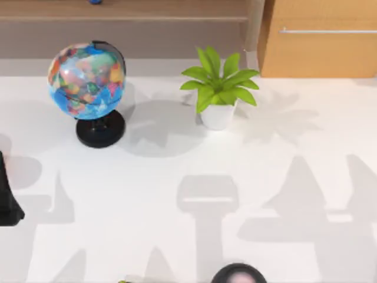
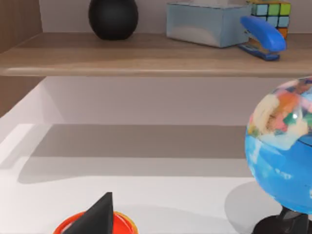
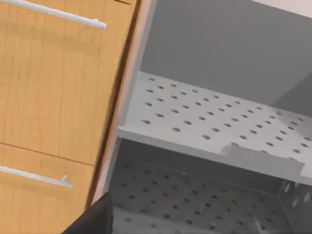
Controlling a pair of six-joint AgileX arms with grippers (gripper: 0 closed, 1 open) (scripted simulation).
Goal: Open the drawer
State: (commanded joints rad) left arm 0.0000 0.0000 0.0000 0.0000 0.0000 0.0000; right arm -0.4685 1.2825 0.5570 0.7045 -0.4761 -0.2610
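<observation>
- Drawer [image 1: 321, 50] behind and to the right of potted plant [image 1: 218, 91], front flush, silver handle [image 1: 327, 30] untouched
- Left arm [image 1: 7, 197] parked well left of plant
- Finger state of both grippers impossible to tell

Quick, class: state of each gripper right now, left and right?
Left gripper: low over the table, near the globe; open or closed cannot be told.
Right gripper: near the drawer; cannot be told.
</observation>
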